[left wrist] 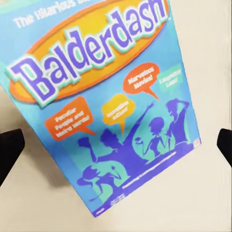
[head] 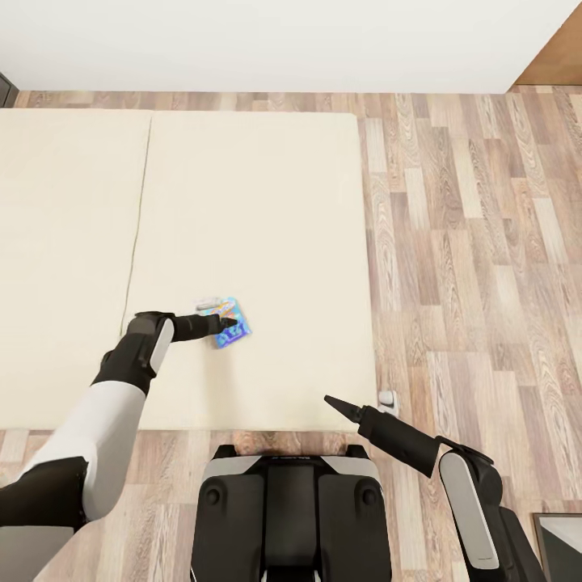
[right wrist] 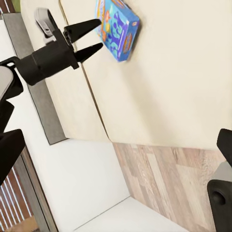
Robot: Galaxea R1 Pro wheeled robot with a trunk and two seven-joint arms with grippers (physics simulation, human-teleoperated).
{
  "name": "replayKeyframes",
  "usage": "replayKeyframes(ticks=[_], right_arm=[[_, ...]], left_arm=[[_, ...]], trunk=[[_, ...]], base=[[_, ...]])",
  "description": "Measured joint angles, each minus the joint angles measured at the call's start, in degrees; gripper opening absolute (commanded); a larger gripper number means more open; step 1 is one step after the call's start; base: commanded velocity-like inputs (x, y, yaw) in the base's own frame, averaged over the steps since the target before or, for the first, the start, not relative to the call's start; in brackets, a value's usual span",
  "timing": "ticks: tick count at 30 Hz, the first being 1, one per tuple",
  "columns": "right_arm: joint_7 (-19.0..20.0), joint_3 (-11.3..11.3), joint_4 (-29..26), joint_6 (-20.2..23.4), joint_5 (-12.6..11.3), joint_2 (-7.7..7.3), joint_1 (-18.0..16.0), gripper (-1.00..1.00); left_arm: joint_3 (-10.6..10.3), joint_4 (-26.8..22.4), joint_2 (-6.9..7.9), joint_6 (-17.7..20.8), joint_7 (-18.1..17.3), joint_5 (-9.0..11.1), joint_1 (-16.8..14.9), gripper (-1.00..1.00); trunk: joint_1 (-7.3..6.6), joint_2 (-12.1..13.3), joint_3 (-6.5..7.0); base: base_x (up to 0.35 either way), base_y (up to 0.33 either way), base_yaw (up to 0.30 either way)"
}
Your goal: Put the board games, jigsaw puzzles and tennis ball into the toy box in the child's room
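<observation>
Head view: the bed (head: 259,202), its beige mattress split by a seam at the left of the frame, is seen from above, with wood-plank floor (head: 477,242) to the right and a white wall (head: 283,40) along the top. A small blue board game (head: 227,322) lies flat on the mattress, slightly below and left of the frame's centre and near the bed's lower edge. The left pincer (head: 229,322) is reached over it from the left, its dark fingertips at or just above the box; contact cannot be told. The right pincer (head: 331,401) is held at the lower centre-right of the frame, over the bed's lower edge, well apart from the game; its fingers appear as one dark point, and whether they are together cannot be told.

Left wrist view: the blue box lid, printed "Balderdash", is shown close up on the beige mattress, with one dark fingertip (left wrist: 9,151) at the left edge of the frame and the other at the right edge, set apart wider than the box.

Right wrist view: the left pincer is seen at the upper left, fingers spread, their tips beside the game box at the upper centre.
</observation>
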Motion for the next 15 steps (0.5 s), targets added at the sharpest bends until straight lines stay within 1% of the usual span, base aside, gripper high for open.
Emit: replayKeyframes(ticks=[3, 5, 9, 15], right_arm=[[0.0, 0.0, 0.0, 0.0, 0.0, 0.00, 0.0, 1.00], [0.0, 0.0, 0.0, 0.0, 0.0, 0.00, -0.1, 1.00], [0.0, 0.0, 0.0, 0.0, 0.0, 0.00, 0.0, 1.00], [0.0, 0.0, 0.0, 0.0, 0.0, 0.00, -0.1, 1.00]], left_arm=[[-0.1, -0.1, -1.40, 0.0, 0.1, 0.0, -0.6, 1.00], [-0.1, -0.1, -2.07, 0.0, 0.1, 0.0, -1.5, 1.00], [-0.2, -0.2, -3.37, 0.0, 0.3, 0.1, -2.2, 1.00], [-0.3, -0.3, -6.89, 0.0, 0.4, 0.0, -2.3, 1.00]], trunk=[[0.00, 0.0, 0.00], [0.00, 0.0, 0.00], [0.00, 0.0, 0.00], [0.00, 0.0, 0.00]], base=[[0.000, 0.000, 0.000], [0.000, 0.000, 0.000], [0.000, 0.000, 0.000], [0.000, 0.000, 0.000]])
